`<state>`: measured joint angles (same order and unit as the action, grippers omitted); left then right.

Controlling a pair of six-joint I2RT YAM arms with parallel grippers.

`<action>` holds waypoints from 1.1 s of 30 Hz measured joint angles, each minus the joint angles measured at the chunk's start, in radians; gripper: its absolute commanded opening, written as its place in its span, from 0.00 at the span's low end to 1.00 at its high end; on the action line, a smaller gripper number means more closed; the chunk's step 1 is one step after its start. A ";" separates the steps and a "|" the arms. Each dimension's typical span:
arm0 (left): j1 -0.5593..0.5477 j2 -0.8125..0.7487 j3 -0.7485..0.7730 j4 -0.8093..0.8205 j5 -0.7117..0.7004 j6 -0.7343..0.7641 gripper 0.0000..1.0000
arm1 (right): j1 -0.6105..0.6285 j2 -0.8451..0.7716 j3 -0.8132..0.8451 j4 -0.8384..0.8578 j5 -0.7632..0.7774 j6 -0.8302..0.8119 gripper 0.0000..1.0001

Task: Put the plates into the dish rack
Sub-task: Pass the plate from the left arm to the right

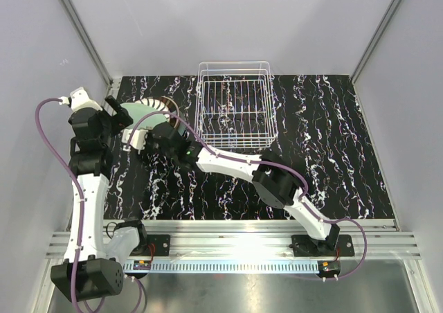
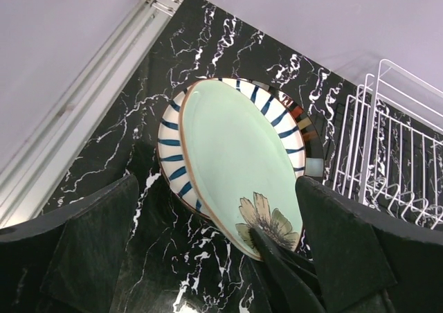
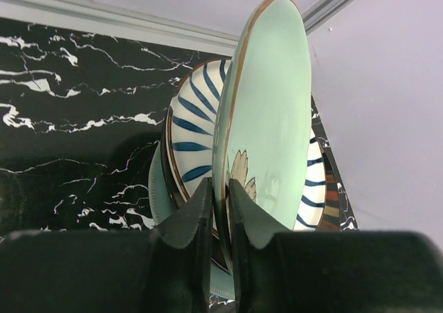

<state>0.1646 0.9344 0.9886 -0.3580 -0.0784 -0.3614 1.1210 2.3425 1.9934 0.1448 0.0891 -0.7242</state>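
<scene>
Lower plates (image 2: 171,155) mostly hidden under green plate (image 2: 235,154).

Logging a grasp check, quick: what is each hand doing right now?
Left hand: open, holding nothing.
Right hand: closed on the rim of the pale green round plate with a flower motif.

The pale green plate (image 3: 270,105) left of the dish rack (image 1: 234,105) looks like glazed ceramic, smooth and glossy, as does the blue-striped plate (image 2: 173,161) behind it. The rack is thin white-coated wire. The counter (image 1: 332,154) beneath is black with white veins, probably polished laminate. The fingers (image 3: 187,223) look like matt black plastic.
</scene>
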 measured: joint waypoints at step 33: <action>-0.057 -0.096 -0.018 0.045 -0.153 0.051 0.99 | -0.119 -0.053 0.191 -0.135 -0.021 0.391 0.00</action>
<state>0.1078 0.8383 0.9710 -0.3126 -0.2317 -0.3103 1.0016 2.2894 2.1841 0.0093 0.0681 -0.3328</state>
